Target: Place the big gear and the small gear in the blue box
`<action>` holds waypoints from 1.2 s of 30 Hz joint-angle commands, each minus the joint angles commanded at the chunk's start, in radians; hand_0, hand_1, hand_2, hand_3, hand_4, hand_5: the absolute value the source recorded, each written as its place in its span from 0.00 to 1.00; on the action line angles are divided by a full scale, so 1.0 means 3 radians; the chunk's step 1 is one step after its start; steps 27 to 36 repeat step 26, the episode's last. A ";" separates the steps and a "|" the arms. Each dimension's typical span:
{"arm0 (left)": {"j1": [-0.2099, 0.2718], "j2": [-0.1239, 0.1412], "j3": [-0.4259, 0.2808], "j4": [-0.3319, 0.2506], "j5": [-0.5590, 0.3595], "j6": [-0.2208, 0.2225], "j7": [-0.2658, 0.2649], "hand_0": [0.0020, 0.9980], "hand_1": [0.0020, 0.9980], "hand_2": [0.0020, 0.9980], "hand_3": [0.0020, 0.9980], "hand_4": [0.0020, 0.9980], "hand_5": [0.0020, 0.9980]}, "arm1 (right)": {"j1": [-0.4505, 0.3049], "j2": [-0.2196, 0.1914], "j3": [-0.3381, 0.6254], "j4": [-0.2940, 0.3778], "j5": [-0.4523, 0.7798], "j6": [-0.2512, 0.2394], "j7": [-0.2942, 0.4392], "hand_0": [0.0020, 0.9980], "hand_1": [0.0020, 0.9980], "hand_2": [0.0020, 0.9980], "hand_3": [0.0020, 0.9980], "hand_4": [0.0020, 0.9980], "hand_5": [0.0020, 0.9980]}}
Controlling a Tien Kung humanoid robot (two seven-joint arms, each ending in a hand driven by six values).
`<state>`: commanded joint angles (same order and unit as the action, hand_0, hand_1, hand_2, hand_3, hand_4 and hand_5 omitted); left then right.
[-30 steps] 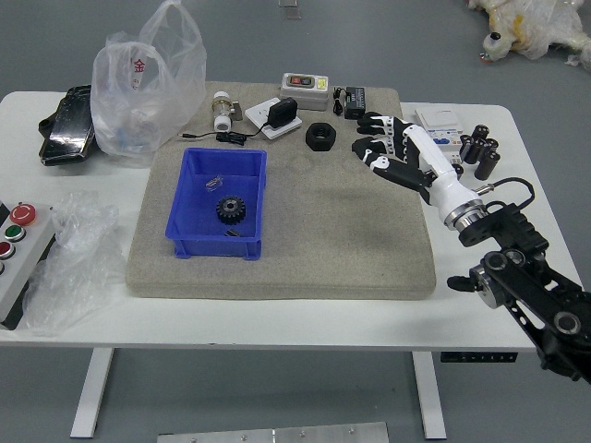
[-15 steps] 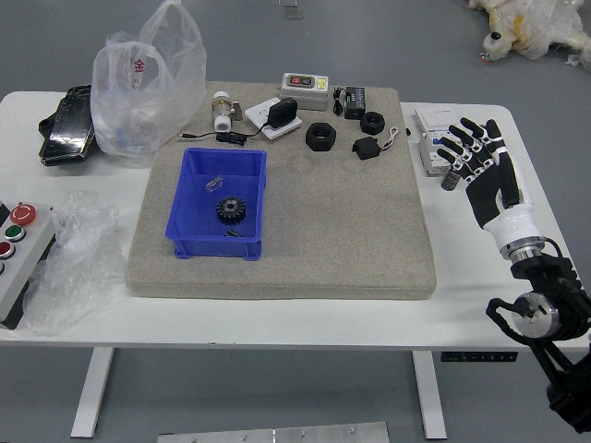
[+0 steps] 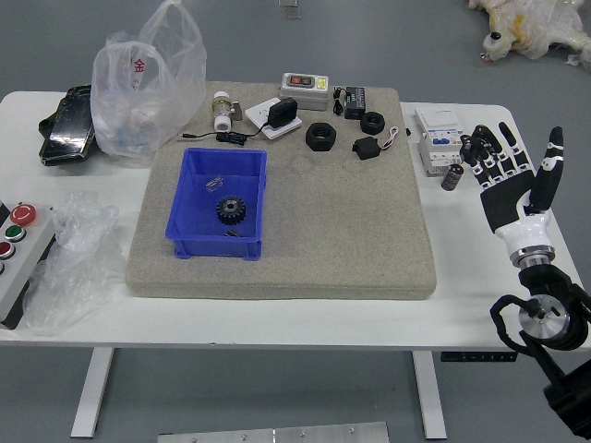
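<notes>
Right hand [image 3: 511, 197] farther right now, fingers spread wide, arm [image 3: 565, 392] cut off at the edge.

Even, fairly bright light covers the white desk [image 3: 369, 323], with soft, faint shadows. Glare streaks the black package [image 3: 70, 129] by the far left corner and glints on the plastic bag [image 3: 152, 92] beside it. Focus looks even from near edge to far.

My right hand [image 3: 511, 192] has swung from over the grey mat's far right corner, where I had it 1.0 s ago, to beyond the mat's right side, thumb spread wider. That uncovers 1 black ring [image 3: 373, 130] and 1 black plug [image 3: 366, 149] near that corner.
</notes>
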<state>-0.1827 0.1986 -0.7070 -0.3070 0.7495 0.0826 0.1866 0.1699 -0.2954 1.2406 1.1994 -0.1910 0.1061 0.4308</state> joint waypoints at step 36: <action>-0.0022 -0.0027 0.0113 0.0013 -0.0129 -0.0001 -0.0055 0.65 0.60 0.57 0.70 0.67 0.35 | 0.0013 0.0018 0.0045 -0.0049 0.0489 0.0133 0.0032 0.73 0.71 0.75 0.75 0.92 0.90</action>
